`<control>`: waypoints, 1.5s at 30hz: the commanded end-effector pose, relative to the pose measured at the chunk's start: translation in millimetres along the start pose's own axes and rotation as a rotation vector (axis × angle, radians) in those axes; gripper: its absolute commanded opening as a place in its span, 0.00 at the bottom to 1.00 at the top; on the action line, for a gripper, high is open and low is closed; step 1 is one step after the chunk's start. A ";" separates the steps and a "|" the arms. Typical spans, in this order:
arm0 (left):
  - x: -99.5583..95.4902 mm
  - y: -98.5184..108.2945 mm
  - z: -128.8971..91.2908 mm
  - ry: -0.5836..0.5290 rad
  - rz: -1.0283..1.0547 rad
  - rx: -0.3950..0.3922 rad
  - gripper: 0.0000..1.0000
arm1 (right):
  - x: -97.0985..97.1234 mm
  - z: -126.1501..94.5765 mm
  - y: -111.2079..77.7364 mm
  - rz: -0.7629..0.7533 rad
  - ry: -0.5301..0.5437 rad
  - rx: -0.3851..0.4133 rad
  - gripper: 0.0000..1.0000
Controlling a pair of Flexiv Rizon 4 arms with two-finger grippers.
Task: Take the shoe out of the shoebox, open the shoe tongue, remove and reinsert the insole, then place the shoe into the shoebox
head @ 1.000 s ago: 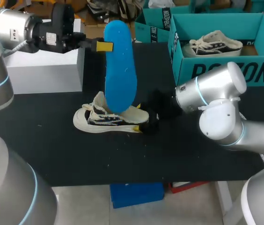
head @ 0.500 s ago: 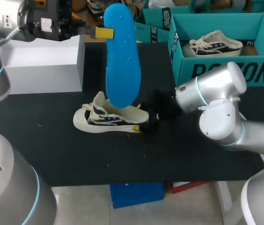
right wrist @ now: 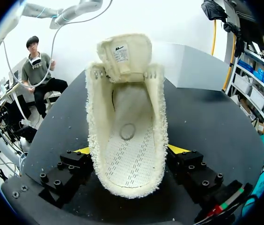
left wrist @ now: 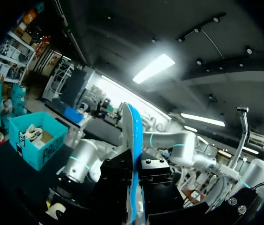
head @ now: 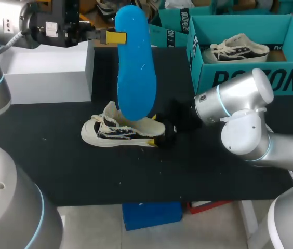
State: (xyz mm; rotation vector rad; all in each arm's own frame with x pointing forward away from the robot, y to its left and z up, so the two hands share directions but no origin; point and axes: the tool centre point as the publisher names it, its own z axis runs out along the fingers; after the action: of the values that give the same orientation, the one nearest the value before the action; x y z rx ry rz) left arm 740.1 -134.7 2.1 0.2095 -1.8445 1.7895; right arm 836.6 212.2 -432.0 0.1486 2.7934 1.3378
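A blue insole (head: 134, 62) hangs upright over the shoe, its lower end just above the shoe's opening. My left gripper (head: 116, 37) is shut on its upper edge; in the left wrist view the insole (left wrist: 132, 136) runs edge-on between the black fingers (left wrist: 157, 176). The cream and black shoe (head: 119, 130) lies on the black table, tongue pulled up. My right gripper (head: 152, 130) clasps its heel from both sides. In the right wrist view the shoe (right wrist: 127, 136) gapes with no insole inside, and both yellow tips press its sides. The teal shoebox (head: 209, 72) stands at the back right.
A second shoe (head: 237, 46) lies inside the teal shoebox. A white box (head: 48, 72) stands at the back left of the table. Another teal box (head: 170, 26) sits behind the table's far edge. The front of the black table (head: 110, 176) lies bare.
My left arm has lifted the insole a little higher. The shoe and my right arm have stayed put.
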 end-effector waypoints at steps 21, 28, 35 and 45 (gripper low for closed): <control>0.5 1.2 1.4 -0.005 0.001 0.002 0.00 | 1.7 -44.4 -5.3 0.019 0.009 0.294 1.00; 0.5 1.2 1.4 -0.005 0.001 0.002 0.00 | -3.1 -59.8 0.5 0.037 0.017 0.473 1.00; 0.5 1.2 1.4 -0.005 0.001 0.002 0.00 | -6.8 -69.3 8.9 0.067 -0.019 0.614 1.00; 0.5 1.2 1.4 -0.005 0.001 0.002 0.00 | -9.4 -76.8 24.5 0.058 -0.022 0.719 1.00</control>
State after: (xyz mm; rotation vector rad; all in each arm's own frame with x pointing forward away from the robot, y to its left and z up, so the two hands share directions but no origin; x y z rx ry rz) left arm 740.2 -134.5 2.4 0.2094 -1.8444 1.7892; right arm 841.3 164.4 -370.9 0.2555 3.0640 0.5710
